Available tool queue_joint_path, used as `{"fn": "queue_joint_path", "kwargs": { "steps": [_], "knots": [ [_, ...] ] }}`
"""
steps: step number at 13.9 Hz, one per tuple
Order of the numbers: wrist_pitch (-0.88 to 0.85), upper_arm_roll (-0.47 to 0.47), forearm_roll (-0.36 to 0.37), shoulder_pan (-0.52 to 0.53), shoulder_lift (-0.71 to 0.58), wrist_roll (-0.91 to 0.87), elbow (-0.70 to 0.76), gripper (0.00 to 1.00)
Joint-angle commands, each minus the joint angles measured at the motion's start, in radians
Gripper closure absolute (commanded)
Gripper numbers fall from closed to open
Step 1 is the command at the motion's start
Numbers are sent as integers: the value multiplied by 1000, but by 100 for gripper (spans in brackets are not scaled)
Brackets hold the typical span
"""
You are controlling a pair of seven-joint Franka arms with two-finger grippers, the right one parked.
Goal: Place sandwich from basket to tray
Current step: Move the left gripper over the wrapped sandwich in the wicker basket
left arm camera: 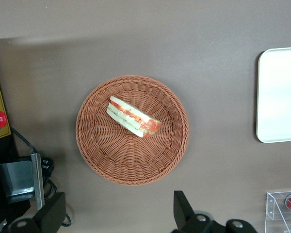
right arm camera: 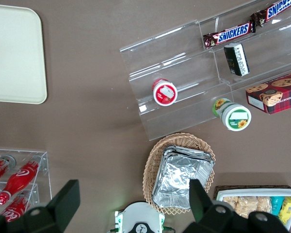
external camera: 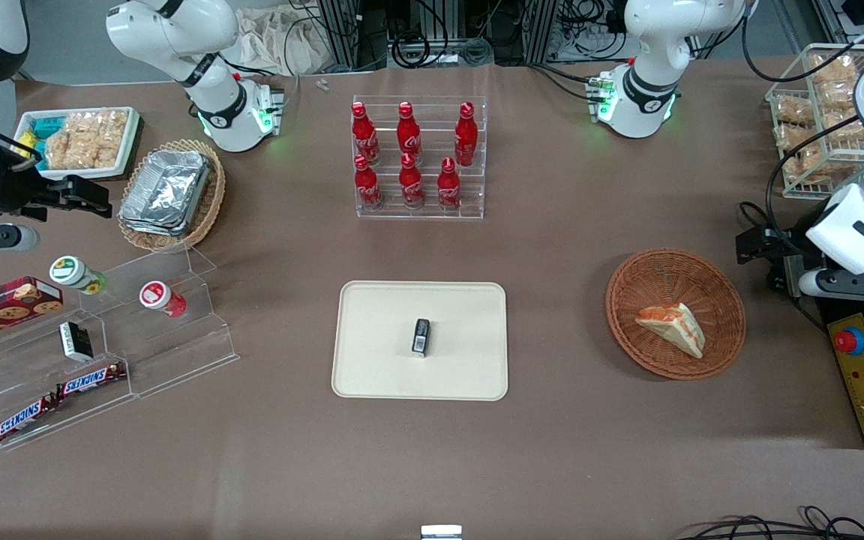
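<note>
Wicker basket [external camera: 724,300]: sandwich [external camera: 672,325]; gripper [left arm camera: 119,216] above

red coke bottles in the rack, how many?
6, all in the clear acrylic rack, farther from the front camera than the tray: three on the upper step, three on the lower. None looks hidden. The end effector hangs above the basket.

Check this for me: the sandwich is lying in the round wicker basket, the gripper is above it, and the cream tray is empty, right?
Not quite. The front view shows a small dark object on the tray. The sandwich does lie in the basket, the gripper above it.
</note>
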Motion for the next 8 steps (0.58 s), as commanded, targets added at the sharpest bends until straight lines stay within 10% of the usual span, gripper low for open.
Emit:
{"fn": "queue_joint_path", "kwargs": {
  "steps": [1, 8],
  "knots": [
    [-33, 6, -6, 8, 15, -11, 34, 0],
    [-39, 35, 20, 6, 57, -138, 20, 0]
  ]
}}
